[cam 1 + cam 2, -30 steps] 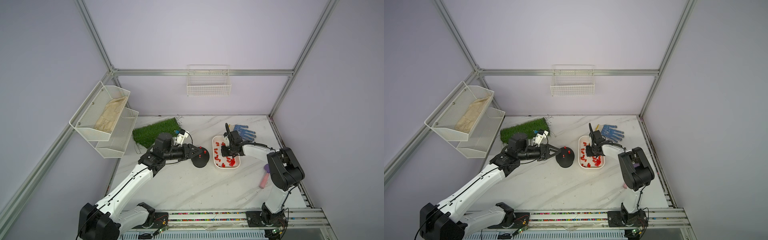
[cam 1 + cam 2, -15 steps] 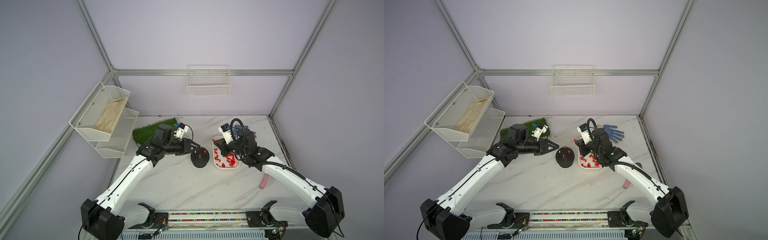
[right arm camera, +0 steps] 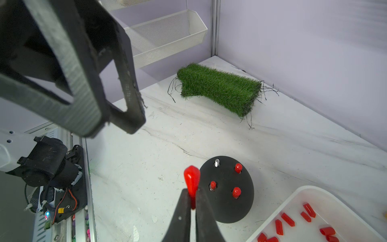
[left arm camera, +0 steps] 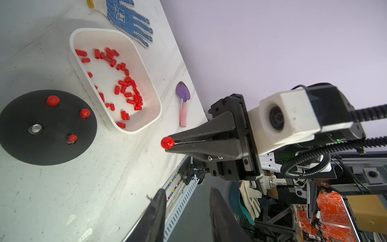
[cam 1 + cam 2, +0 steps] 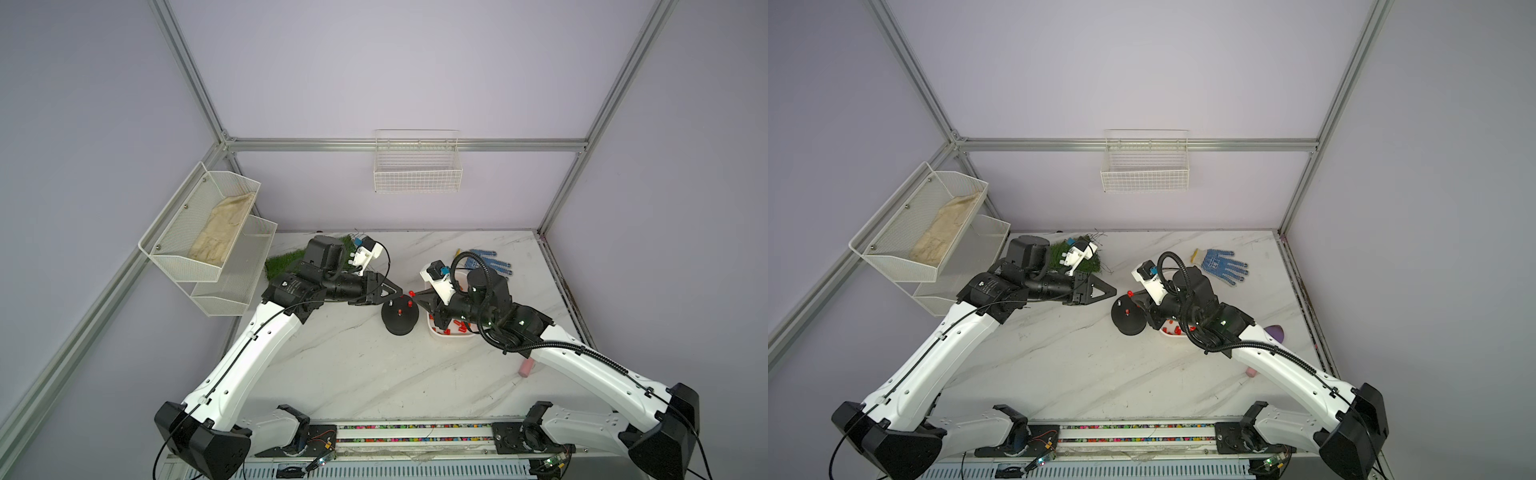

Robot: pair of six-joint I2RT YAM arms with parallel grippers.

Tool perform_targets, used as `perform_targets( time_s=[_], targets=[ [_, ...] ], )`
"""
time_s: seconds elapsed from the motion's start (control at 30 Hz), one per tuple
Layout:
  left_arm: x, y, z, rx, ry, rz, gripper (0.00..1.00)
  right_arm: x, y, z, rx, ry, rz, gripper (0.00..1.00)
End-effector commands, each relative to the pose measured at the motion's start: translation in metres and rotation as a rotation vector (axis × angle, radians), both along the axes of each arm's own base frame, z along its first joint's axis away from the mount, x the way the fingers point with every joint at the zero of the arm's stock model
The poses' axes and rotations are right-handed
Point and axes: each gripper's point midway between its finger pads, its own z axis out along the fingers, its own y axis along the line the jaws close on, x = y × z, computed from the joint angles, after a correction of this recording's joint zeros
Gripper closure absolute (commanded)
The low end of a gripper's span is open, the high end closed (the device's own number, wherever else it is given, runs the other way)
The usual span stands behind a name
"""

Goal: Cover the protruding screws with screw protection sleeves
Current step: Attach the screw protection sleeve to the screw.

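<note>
Protruding screws [image 3: 217,162] are standing up out of the black dome base [image 3: 234,207], which is sitting in the middle of the desk [image 3: 146,167]; only a little purple-and-pink trowel [image 4: 183,111] is lying closer to the front edge, off to the right. Three of the four are already wearing red caps [image 4: 52,100], and the fourth is showing bare silver. Right gripper [image 3: 192,189] is hanging just beside the base, up off the desk, and its fingers are pinching one red sleeve [image 3: 191,178] by its end, so most of it is sticking out past the tips. Left gripper [image 4: 187,189] is pointing straight at it from the other side, close but not touching, fingers standing partly apart with nothing between them. Just right of the base, the white tray [image 4: 94,39] is holding the rest of the screw protection sleeves [image 4: 128,79], lying loose every which way. Further back on the right a blue-dotted work glove [image 5: 1223,266] is lying flat, and on the left a chunk of fake grass [image 3: 219,88] is sitting by the back corner. Beyond that, a white wire basket [image 5: 417,174] is hanging on the far wall and two mesh bins [image 5: 178,232] are hanging on the left wall, the upper one holding a beige cloth [image 5: 222,228].
</note>
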Motion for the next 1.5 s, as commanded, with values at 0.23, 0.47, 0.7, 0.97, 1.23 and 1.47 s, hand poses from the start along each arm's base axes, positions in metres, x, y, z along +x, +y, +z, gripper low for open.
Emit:
perform_targets(
  time_s=[0.23,0.47,0.7,0.97,1.23,1.47],
  targets=[
    [-0.003,-0.008,0.012,0.001,-0.04,-0.045,0.59,-0.014,0.015,0.023,0.019,-0.07,0.06,0.89],
    [-0.002,-0.013,0.008,0.006,-0.027,-0.056,0.64,-0.02,0.021,0.022,0.014,-0.072,0.08,0.89],
    [-0.001,-0.014,0.005,0.007,-0.023,-0.058,0.66,-0.022,0.026,0.02,0.007,-0.072,0.097,0.9],
    [0.001,-0.015,0.003,0.012,-0.023,-0.059,0.73,-0.022,0.028,0.018,-0.006,-0.073,0.095,0.9],
    [0.001,-0.015,0.003,0.01,-0.024,-0.065,0.8,-0.023,0.028,0.019,-0.009,-0.077,0.101,0.9],
    [0.0,-0.016,0.001,0.01,-0.019,-0.069,0.85,-0.024,0.03,0.02,-0.008,-0.084,0.107,0.9]
  ],
)
